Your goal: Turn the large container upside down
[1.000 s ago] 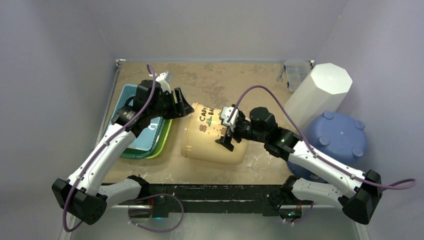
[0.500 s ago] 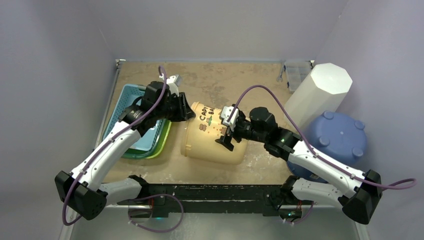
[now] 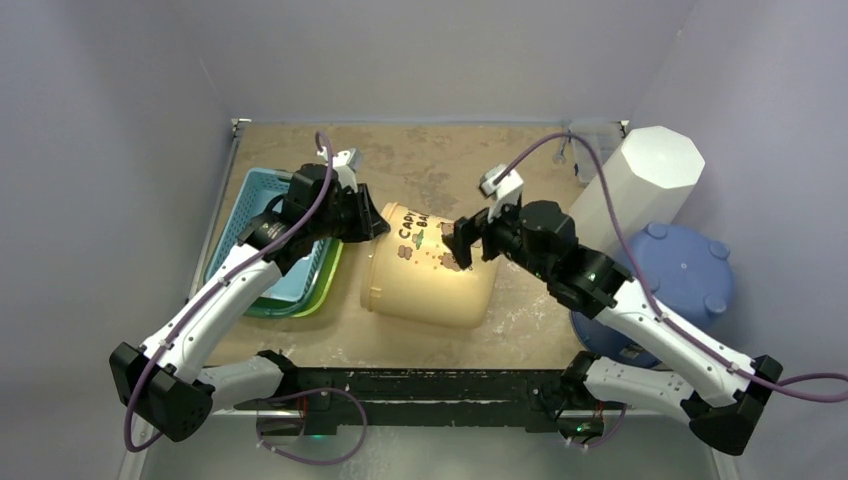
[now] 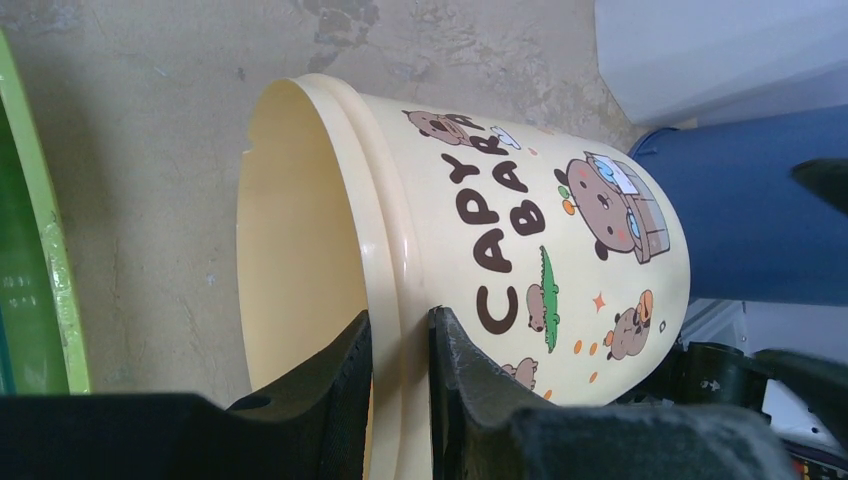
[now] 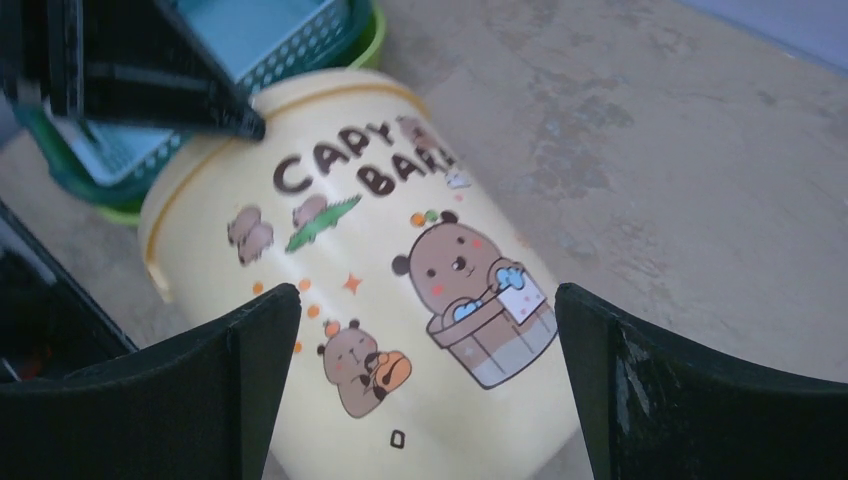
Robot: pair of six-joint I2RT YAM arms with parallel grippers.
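Note:
The large container point(image 3: 430, 290) is a cream bucket with capybara drawings, lying on its side in the middle of the table, mouth to the left. In the left wrist view the container point(image 4: 560, 230) has its rim pinched by my left gripper point(image 4: 400, 335), one finger inside the mouth and one outside. From above, the left gripper point(image 3: 372, 225) sits at the top of the rim. My right gripper point(image 3: 465, 245) hangs open over the container, touching nothing. In the right wrist view its jaws point(image 5: 428, 295) stand wide above the container point(image 5: 390, 250).
A teal basket point(image 3: 262, 215) in a green tray point(image 3: 325, 285) lies just left of the bucket's mouth. At the back right stand a white octagonal bin point(image 3: 640, 185) and a small clear box point(image 3: 592, 145), and at the front right a blue tub.
My left gripper has shut on the bucket's rim. The right gripper has lifted off the bucket's side and swung towards the back of the table, still open.

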